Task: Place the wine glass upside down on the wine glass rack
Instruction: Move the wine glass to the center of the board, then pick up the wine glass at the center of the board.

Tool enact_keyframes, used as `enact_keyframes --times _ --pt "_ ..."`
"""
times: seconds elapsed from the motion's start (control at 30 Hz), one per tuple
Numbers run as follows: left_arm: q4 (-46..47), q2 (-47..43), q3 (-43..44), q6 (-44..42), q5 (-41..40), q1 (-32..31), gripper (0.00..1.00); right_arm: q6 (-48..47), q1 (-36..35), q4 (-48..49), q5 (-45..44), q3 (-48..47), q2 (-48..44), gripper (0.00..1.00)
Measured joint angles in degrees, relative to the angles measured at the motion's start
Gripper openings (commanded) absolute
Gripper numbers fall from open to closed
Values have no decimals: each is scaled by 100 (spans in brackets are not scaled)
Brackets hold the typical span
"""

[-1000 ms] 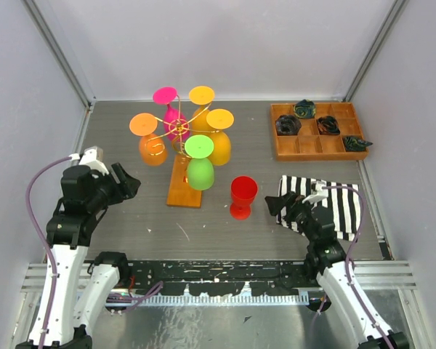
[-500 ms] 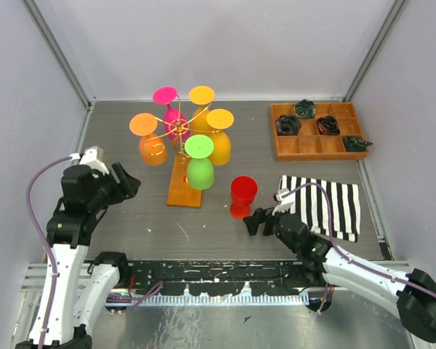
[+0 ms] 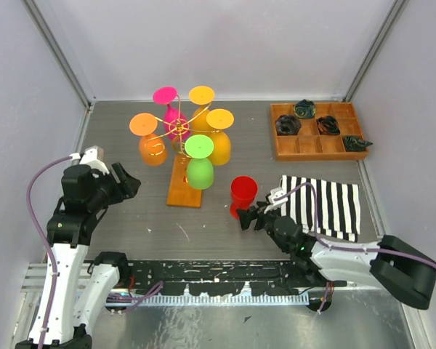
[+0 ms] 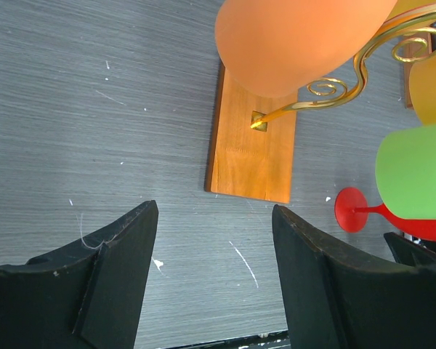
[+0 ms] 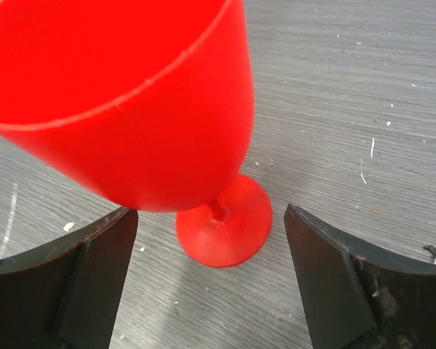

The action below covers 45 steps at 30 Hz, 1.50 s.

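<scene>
Subject item: the red glass [image 3: 243, 195] stands upright on its foot on the table, just right of the rack [image 3: 185, 183] base and slightly nearer the arms, apart from the base. Handling assessment: the wall looks opaque and matte with a thin rim, so it is judged to be plastic, light, stiff and unlikely to shatter. It is also top-heavy on a narrow stem and easily tipped by a sideways nudge, and the smooth tapered bowl may slide in a loose grip. Recommended hold: across the lower bowl or the stem just above the foot, firm enough to survive turning it over, leaving the foot free to hang on a wire arm. The right gripper [image 5: 207, 218] is at the glass on the side away from the rack. Its jaws are spread wide, one on each side of the stem and foot, touching nothing and holding nothing. The left gripper [image 3: 123, 182] sits well left of the rack, jaws well apart and empty. The hung glasses, such as the green one [image 3: 200, 173], crowd the rack's near side, and the left arm is free. Markings: none appears on the glass in any view. In the left wrist view the rack base carries a faint stamp near the post, too faint to read. No brand or label is legible elsewhere.
</scene>
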<state>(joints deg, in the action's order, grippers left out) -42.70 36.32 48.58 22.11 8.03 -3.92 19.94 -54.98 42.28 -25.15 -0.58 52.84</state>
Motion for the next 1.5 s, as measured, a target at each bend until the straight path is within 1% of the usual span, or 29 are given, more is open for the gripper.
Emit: enact_keyframes --times 0.1,0.43,0.63,0.87,1.1,1.33,1.5 --pt "2 -2 0 0 0 0 71 -122 -4 363 -85 2 584 87" --pt "4 -11 0 0 24 -2 71 -367 -4 1574 -149 4 1768 85" --pt "22 -11 0 0 42 -4 71 -595 -42 2450 -96 9 2699 83" --pt "33 -11 0 0 90 -4 72 -828 -48 3556 -85 11 3536 80" --pt "35 -11 0 -2 136 -4 72 -1032 -48 4328 -90 0 4321 78" --pt "35 -11 0 0 151 -4 71 -1145 -48 4557 -90 -219 4968 76" --pt "35 -11 0 -2 153 -4 72 -1257 -55 4588 -120 -339 5005 75"
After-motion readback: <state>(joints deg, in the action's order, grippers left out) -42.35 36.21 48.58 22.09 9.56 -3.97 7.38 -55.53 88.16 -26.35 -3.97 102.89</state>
